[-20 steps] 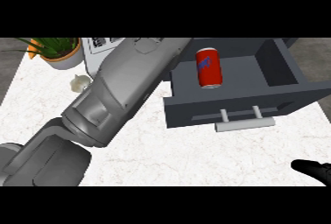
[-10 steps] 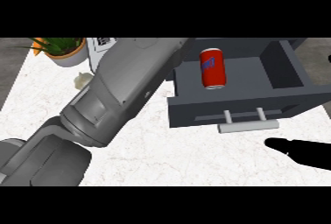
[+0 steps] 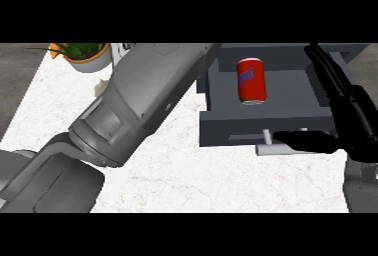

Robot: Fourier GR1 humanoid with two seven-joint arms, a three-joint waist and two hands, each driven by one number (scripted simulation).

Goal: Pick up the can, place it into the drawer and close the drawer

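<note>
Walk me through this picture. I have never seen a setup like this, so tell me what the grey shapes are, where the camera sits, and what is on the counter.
The camera sits at the robot's head and looks steeply down at a white marbled counter. The big grey shape crossing from the lower left is the robot's left forearm; its hand is out of sight. At the right, the black right hand comes in, fingers straight along the right side of an open grey drawer, thumb by the drawer's pale handle. It holds nothing. A red can already lies inside the drawer. At the upper left stands a potted plant.
</note>
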